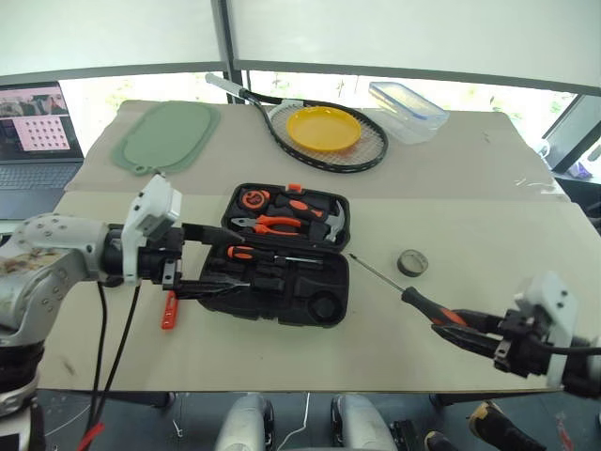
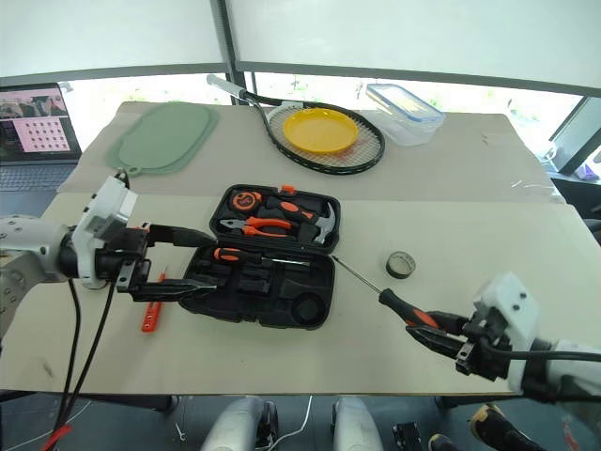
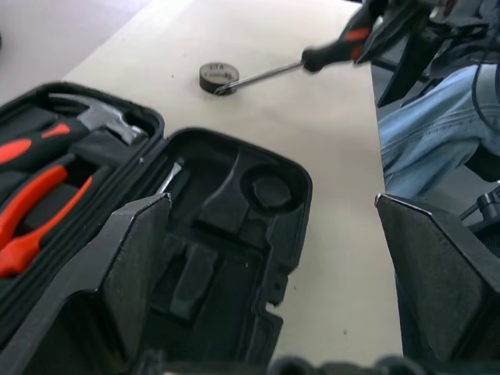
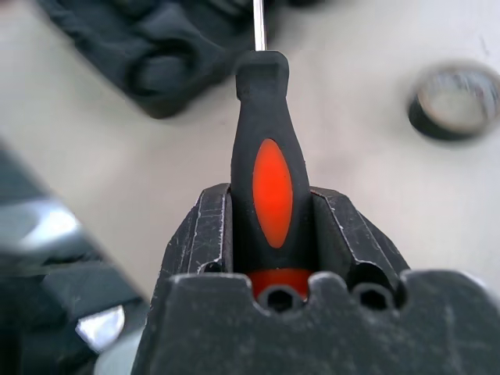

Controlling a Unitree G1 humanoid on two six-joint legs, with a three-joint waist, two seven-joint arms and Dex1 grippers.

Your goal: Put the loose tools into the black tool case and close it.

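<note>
The right gripper [image 1: 462, 329] is clamped on the black-and-orange handle of a long screwdriver [image 1: 418, 301], held off the table to the right of the open tool case [image 1: 282, 252] — its shaft runs up and left, the tip aimed toward the case's right edge. So the coming move likely turns on swinging that long axis level with the case's slots, one of which already holds the other screwdriver [image 1: 258, 254]. The left gripper [image 1: 202, 258] hangs spread wide and empty over the case's left end, with a small orange tool [image 1: 169, 310] just left of the case — and the tape roll [image 1: 412, 262] lies beyond, to the case's right.
</note>
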